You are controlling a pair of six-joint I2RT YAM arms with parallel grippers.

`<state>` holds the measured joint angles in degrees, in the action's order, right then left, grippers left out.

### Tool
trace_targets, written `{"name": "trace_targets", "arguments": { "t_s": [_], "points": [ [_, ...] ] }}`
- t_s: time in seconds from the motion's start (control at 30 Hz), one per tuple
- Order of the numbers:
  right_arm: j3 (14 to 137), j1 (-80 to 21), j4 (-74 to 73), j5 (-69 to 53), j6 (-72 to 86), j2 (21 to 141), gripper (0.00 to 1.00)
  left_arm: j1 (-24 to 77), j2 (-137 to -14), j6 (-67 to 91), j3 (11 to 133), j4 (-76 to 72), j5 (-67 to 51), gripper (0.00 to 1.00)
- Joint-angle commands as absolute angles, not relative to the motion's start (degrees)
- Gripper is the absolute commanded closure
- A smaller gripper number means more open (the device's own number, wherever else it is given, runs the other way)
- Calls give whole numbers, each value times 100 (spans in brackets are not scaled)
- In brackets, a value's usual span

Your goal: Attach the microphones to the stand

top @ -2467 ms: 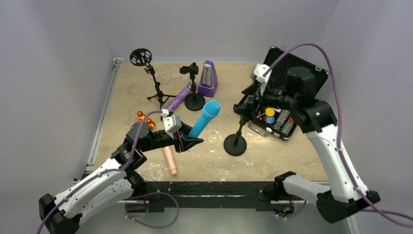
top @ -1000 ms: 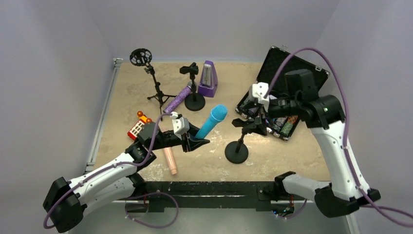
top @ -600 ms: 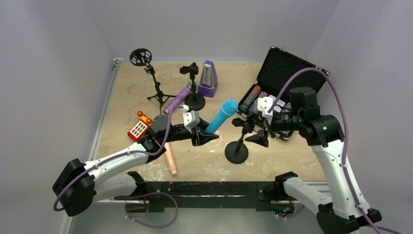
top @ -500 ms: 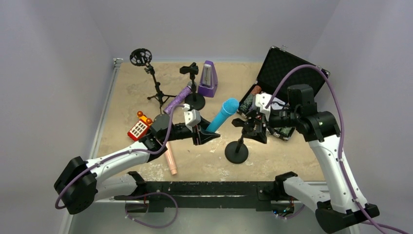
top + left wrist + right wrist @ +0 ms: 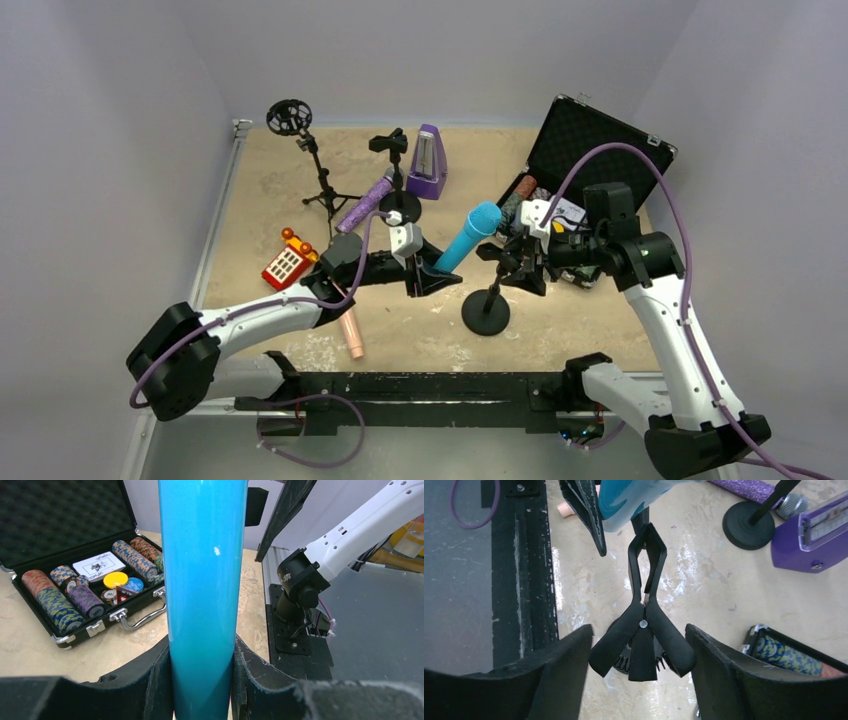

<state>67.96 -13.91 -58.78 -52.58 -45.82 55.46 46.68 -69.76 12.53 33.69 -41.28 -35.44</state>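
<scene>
My left gripper (image 5: 437, 278) is shut on the lower body of the cyan-blue microphone (image 5: 466, 239), which tilts up to the right. In the left wrist view the microphone (image 5: 202, 570) is clamped between both fingers. Its butt end (image 5: 624, 495) hangs to the left of the black clip (image 5: 646, 630) of the round-base stand (image 5: 486, 312). My right gripper (image 5: 638, 632) is open and straddles the clip's two levers; it also shows in the top view (image 5: 520, 268). The pale pink microphone (image 5: 349, 330) lies on the table near the front. The glittery purple microphone (image 5: 365, 203) lies by a second stand (image 5: 400, 208).
An open black case (image 5: 590, 150) of poker chips stands behind my right gripper and shows in the left wrist view (image 5: 75, 590). A purple metronome (image 5: 430, 160), a tripod with a shock mount (image 5: 290, 117) and a red toy (image 5: 284, 265) stand at the back and left.
My left arm carried the cyan microphone right and away, up to the stand's clip. My right gripper came down from the case and settled around the clip's levers.
</scene>
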Motion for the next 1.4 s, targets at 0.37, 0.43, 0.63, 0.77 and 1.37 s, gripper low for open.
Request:
{"name": "trace_targets", "arguments": {
  "t_s": [0.37, 0.43, 0.63, 0.77, 1.37],
  "points": [
    [6408, -1009, -5499, -6596, -4582, 5340, 93, 4813, -7653, 1748, 3675, -5913, -3718, 100],
    [6291, -944, -5330, -6815, -4421, 5312, 93, 4881, -7780, 1843, 3646, -6203, -3702, 100],
    [6146, -909, -5061, -7060, -4147, 5227, 92, 5164, -8324, 2009, 3832, -6693, -3595, 100],
    [6026, -896, -4785, -7089, -3896, 5132, 92, 5317, -8552, 2064, 3885, -6909, -3485, 100],
    [6328, -896, -5225, -7069, -3920, 4931, 6, 5339, -8088, 2061, 3407, -6651, -2961, 29]
  ]
}}
